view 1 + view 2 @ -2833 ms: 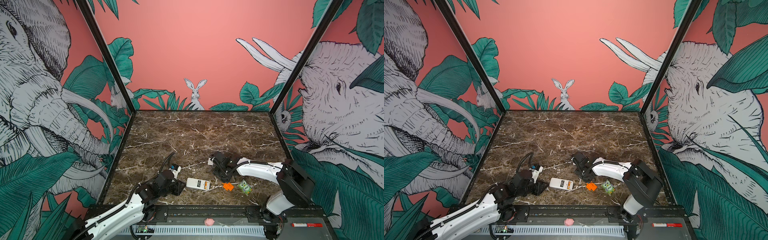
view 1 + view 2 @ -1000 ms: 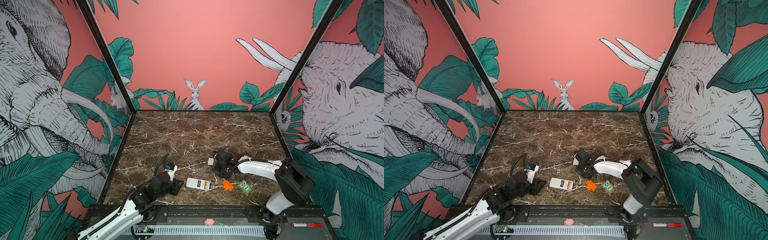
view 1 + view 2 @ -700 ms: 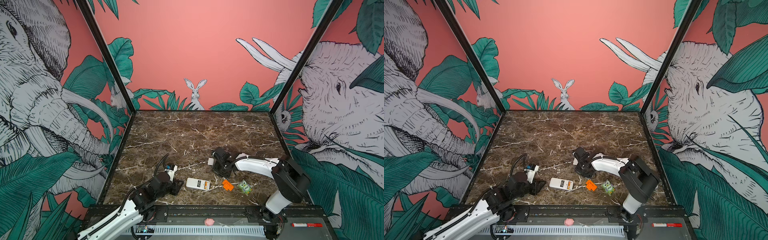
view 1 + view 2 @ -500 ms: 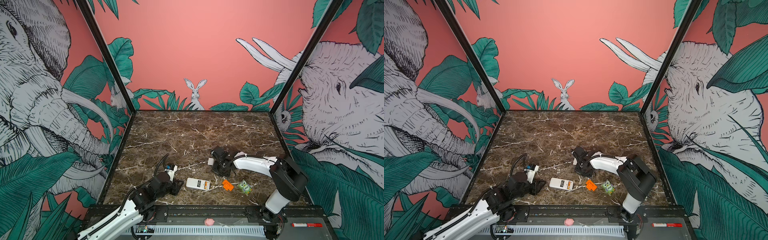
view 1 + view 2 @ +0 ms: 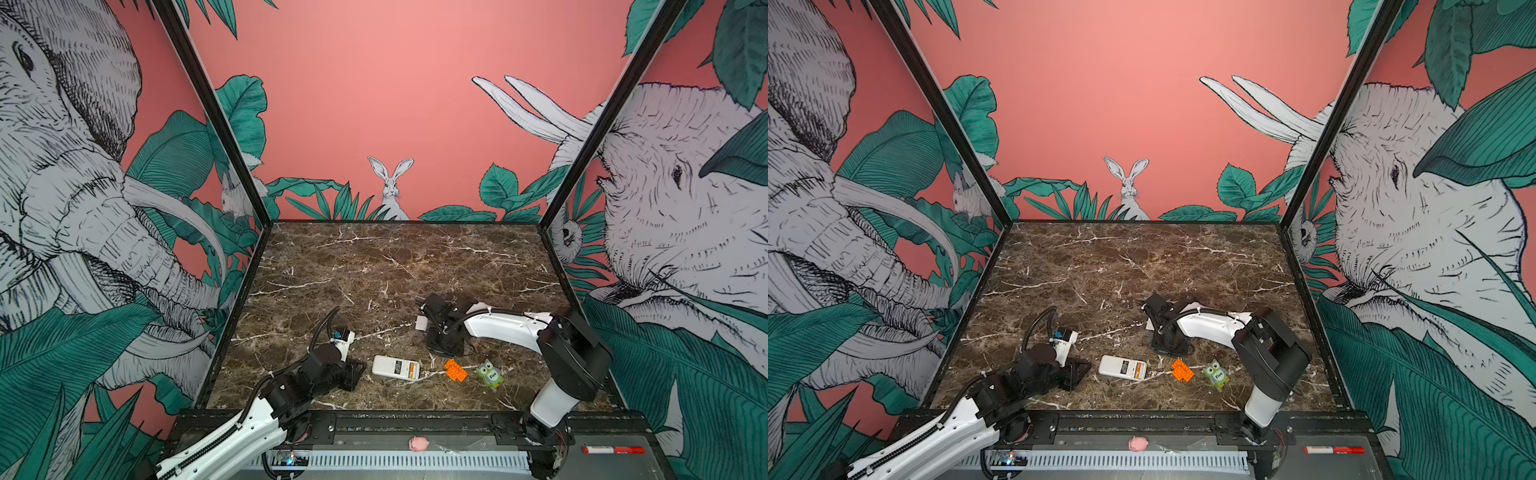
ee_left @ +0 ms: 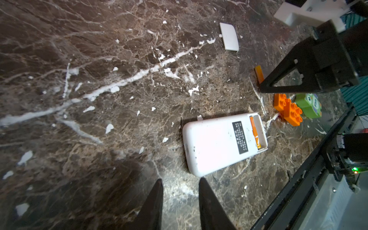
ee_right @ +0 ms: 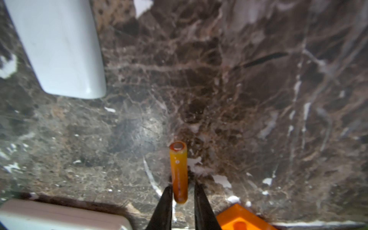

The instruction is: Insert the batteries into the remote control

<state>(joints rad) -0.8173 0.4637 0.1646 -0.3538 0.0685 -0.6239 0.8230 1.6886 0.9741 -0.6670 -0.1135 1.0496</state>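
The remote control lies white back up near the table's front. Its end compartment is open, and one battery sits inside it. A second battery lies on the marble, partly hidden behind the right gripper in the left wrist view. My right gripper points down at it. Its jaws straddle the battery's near end, slightly apart and not clamped. My left gripper rests open and empty just left of the remote.
A small white battery cover lies behind the right gripper. An orange studded brick and a green owl toy sit right of the remote. A pink object and a red marker lie on the front rail.
The right gripper has shifted a little to the left and back, and its jaws have parted slightly. The left arm has stayed still over the last second.
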